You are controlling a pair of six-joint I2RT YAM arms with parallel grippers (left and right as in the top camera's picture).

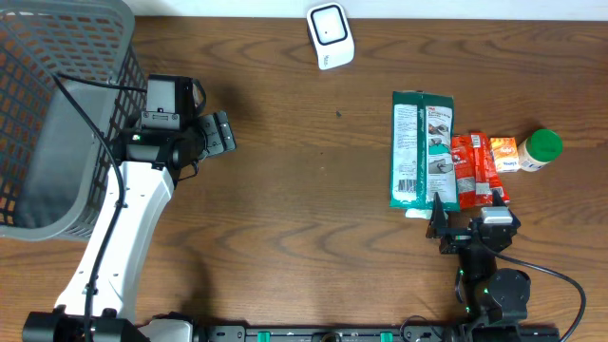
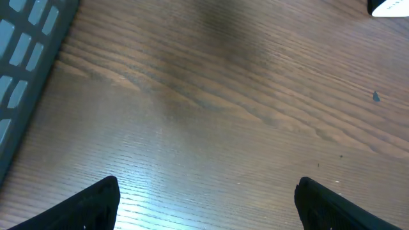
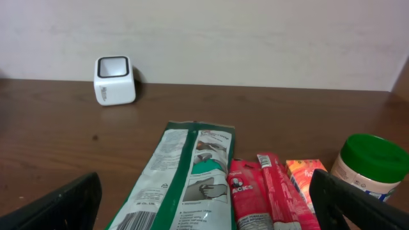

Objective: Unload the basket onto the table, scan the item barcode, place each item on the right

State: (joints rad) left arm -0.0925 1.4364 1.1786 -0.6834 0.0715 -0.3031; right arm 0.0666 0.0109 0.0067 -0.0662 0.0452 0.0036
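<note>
A green and white packet lies flat at the right of the table, its barcode facing up at the near end. Beside it lie two red snack packets, a small orange box and a green-lidded jar. The white scanner stands at the far edge. My right gripper is open just short of the packets' near ends, holding nothing. My left gripper is open over bare wood, far from the items.
A grey mesh basket fills the table's left end, right behind the left arm. A light wall runs behind the scanner in the right wrist view.
</note>
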